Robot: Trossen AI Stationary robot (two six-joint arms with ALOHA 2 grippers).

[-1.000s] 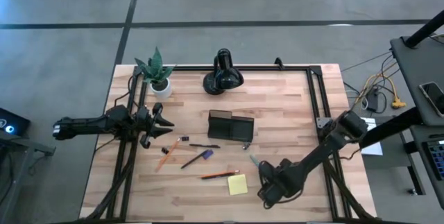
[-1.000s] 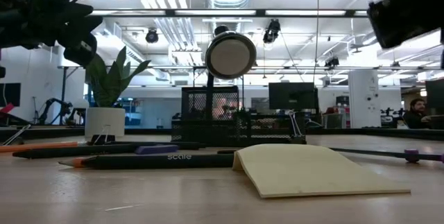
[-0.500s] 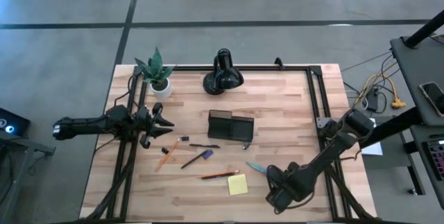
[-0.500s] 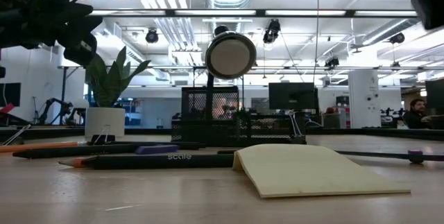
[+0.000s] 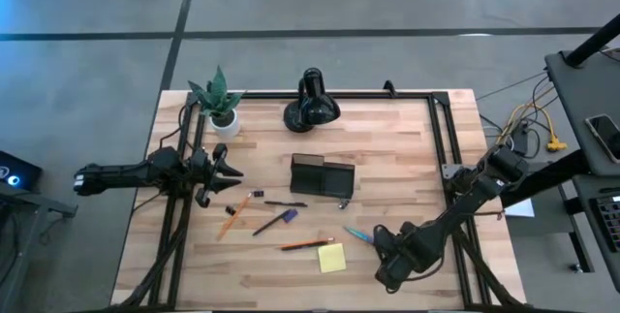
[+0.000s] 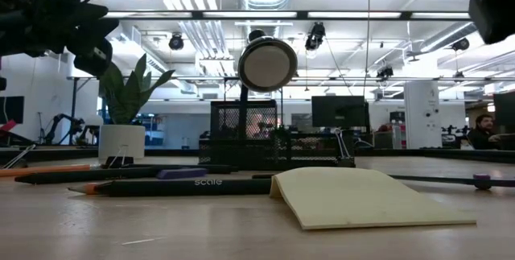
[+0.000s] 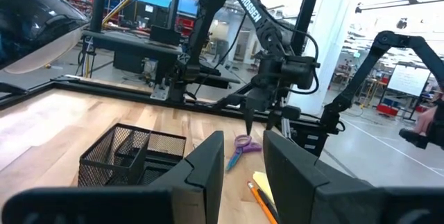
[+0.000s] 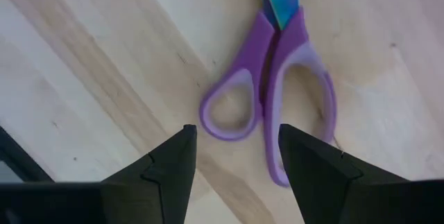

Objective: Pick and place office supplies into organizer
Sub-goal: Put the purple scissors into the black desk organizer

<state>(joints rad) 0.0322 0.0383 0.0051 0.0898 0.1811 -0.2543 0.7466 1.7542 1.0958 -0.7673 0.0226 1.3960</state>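
The purple-handled scissors (image 8: 270, 99) lie flat on the wood, their teal blade (image 5: 358, 234) pointing toward the organizer (image 5: 323, 175). My right gripper (image 8: 236, 158) is open and points down just above the handle loops without touching them; in the high view it (image 5: 387, 255) hides the handles. My left gripper (image 5: 225, 175) waits open over the table's left side, and the left wrist view (image 7: 239, 172) shows its fingers apart. The yellow sticky pad (image 5: 331, 258), an orange pencil (image 5: 305, 245), a purple-tipped pen (image 5: 276, 222), a black pen (image 5: 286, 203) and another orange pencil (image 5: 232, 214) lie flat on the table.
The potted plant (image 5: 218, 100) and the black lamp (image 5: 312, 102) stand along the far edge. Black frame rails (image 5: 441, 148) run along the table's sides. Bare wood lies right of the organizer. The low view shows the sticky pad (image 6: 362, 196) and a pen (image 6: 193, 184) close to that camera.
My right gripper has drawn back a little toward the table's near right corner, uncovering more of the scissors' teal blade, and it has stayed open. In the low view the right arm has moved up and right, almost out of the picture.
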